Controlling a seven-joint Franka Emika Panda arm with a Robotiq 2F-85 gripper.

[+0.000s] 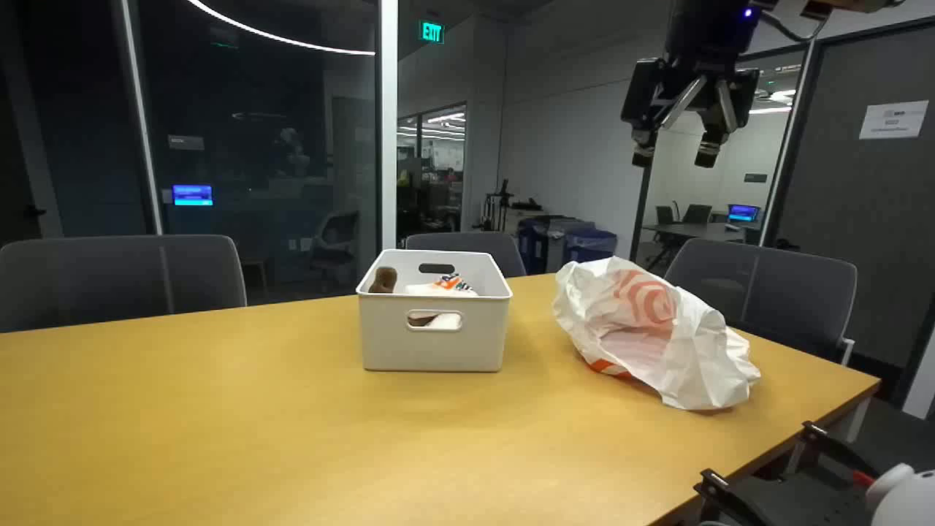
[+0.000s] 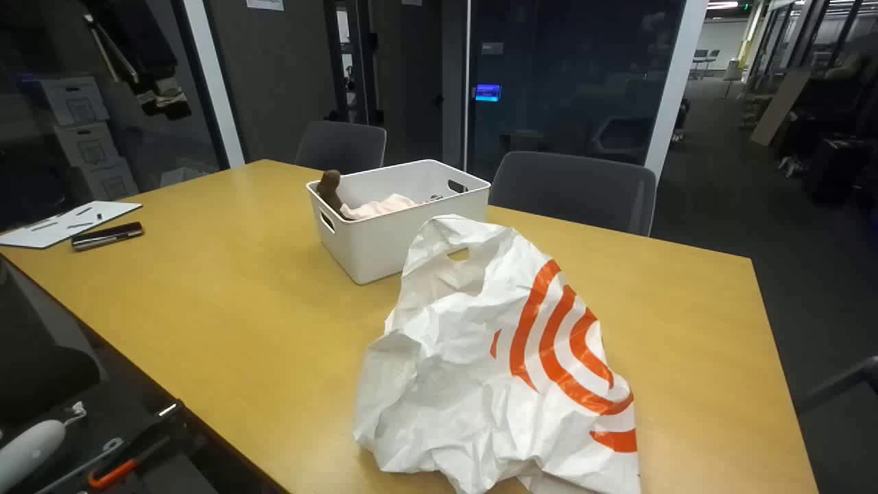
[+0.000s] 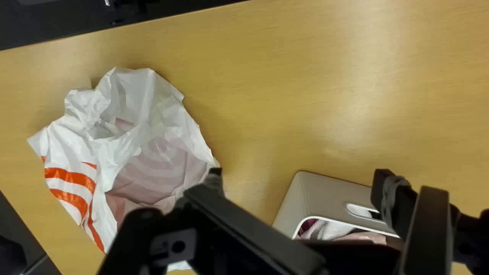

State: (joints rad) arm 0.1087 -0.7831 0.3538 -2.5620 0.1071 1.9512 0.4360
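"The glass-walled room [image 1: 277, 95]?"
"In an exterior view, a crumpled bag [image 1: 679, 343] lay right of centre on its bench [image 1: 219, 409]."
"The tool [image 1: 674, 156]?"
"Upper right, jaws apart, empty; thin plastic probably called for a slow, gentle pinch."

White bag [image 2: 480, 370] (orange-striped) lies crumpled and open — near the bin [image 1: 434, 352].

The yellow table [image 1: 219, 409] bears a white bin [image 1: 434, 343], crumpled bag [image 2: 480, 370], flat sheet [image 2: 58, 225] and dark object [image 2: 108, 235].
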